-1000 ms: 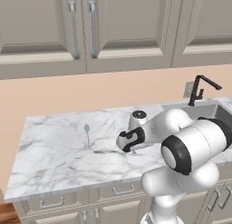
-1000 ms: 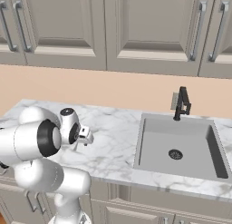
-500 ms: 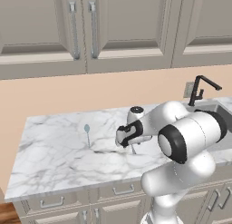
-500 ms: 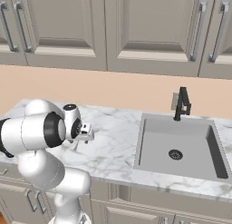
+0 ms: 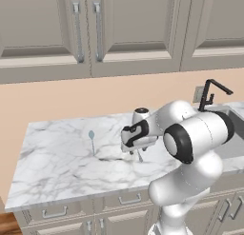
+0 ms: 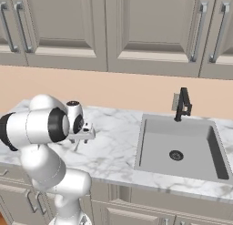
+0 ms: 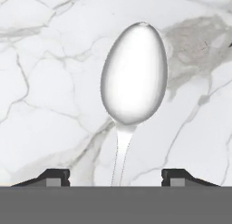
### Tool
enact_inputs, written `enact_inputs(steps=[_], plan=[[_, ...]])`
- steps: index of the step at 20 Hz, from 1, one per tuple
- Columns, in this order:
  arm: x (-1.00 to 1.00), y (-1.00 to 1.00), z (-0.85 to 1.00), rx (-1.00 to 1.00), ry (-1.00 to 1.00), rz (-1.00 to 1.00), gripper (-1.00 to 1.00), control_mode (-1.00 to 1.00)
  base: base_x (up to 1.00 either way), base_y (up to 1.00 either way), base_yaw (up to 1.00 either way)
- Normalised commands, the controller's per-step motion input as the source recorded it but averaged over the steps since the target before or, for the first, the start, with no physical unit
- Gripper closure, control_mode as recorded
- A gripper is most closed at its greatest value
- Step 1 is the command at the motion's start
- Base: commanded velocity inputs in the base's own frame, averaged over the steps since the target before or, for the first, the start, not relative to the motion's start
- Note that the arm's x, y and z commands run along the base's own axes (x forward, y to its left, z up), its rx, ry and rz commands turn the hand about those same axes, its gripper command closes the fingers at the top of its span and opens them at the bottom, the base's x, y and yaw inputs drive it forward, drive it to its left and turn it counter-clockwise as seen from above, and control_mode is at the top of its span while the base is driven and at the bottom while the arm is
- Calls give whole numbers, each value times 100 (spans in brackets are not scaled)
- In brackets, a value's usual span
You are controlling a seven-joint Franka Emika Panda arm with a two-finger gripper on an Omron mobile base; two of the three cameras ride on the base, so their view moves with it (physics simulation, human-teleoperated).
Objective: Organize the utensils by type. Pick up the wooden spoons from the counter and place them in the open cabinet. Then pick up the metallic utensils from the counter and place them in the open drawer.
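A silver-grey metallic spoon (image 7: pixel 133 73) lies flat on the white marble counter (image 5: pixel 57 167), its bowl pointing away from the hand and its thin handle running back between the two fingertips. My gripper (image 7: pixel 115 177) is down at the counter over that handle, jaws apart and clear of it on both sides. The base views show the gripper (image 5: pixel 135 150) (image 6: pixel 82 138) with the spoon's handle (image 5: pixel 139 156) poking out below it. A pale teal spoon (image 5: pixel 91 136) lies to the left on the counter. The wooden spoons, open cabinet and open drawer are out of view.
A steel sink (image 6: pixel 182 146) with a black faucet (image 6: pixel 183 103) is sunk into the counter to the right. Closed grey-beige wall cabinets (image 5: pixel 88 29) hang above. Drawer fronts with bar handles (image 5: pixel 128 199) run below the counter edge.
The arm has barely moved, the hand still down at the counter over the silver spoon. The jaws have narrowed somewhat.
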Motion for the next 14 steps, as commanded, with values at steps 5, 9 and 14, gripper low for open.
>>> enact_inputs(steps=[5,9,14], plan=[[0,0,-20,0,0,0,100,-100,0,0,0],[0,0,-76,0,0,0,100,-100,0,0,0],[0,0,-69,0,0,0,100,-100,0,0,0]])
